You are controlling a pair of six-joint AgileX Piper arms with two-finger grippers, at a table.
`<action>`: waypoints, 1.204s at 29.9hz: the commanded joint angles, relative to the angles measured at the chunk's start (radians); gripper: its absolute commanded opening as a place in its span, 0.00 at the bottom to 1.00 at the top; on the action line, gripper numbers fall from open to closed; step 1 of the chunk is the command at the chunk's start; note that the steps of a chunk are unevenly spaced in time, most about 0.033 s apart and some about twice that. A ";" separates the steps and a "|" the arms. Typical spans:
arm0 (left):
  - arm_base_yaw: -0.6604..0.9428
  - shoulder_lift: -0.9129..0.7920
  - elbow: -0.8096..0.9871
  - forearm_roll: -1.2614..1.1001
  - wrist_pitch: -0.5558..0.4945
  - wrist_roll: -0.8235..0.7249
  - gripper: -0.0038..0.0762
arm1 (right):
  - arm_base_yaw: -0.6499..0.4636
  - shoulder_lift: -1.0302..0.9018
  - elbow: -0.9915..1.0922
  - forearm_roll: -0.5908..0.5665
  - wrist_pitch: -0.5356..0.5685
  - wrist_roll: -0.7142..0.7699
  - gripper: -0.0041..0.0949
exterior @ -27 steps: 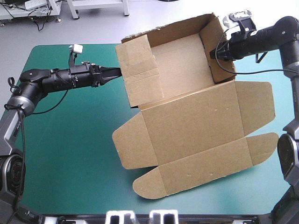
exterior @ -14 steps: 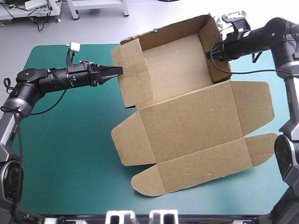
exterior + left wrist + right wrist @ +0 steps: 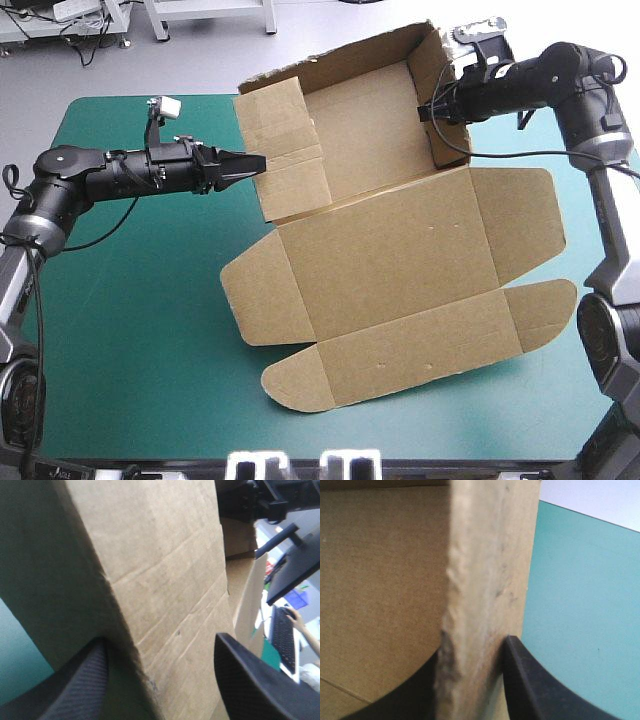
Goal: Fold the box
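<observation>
I see right gripper (image 3: 426,111) jaws clamped on right wall of the box (image 3: 400,250); left gripper (image 3: 257,160) jaws apart astride its left wall; lid hanging above teal-green tabletop (image 3: 140,300).

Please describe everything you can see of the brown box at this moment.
The box is brown corrugated board, an open tray with walls raised; its lid and flaps hang above the teal-green cover on the near side. The left claw straddles the left wall, fingers apart; the right claw is clamped on the right wall.
</observation>
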 commanded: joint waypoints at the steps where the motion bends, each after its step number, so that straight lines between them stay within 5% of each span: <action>1: -0.030 -0.070 -0.030 0.022 -0.122 -0.067 0.61 | 0.021 -0.052 -0.030 0.027 -0.105 0.041 0.02; 18: -0.353 -0.070 -0.032 0.296 -0.788 -0.369 0.55 | 0.065 -0.040 -0.004 -0.125 -0.083 0.107 0.02; 22: -0.389 -0.029 -0.039 0.342 -0.797 -0.402 0.47 | 0.068 -0.008 0.001 -0.157 -0.005 0.140 0.02; 36: -0.399 0.120 -0.179 0.802 -0.564 -0.723 0.46 | 0.166 0.088 0.001 -0.251 0.011 0.228 0.02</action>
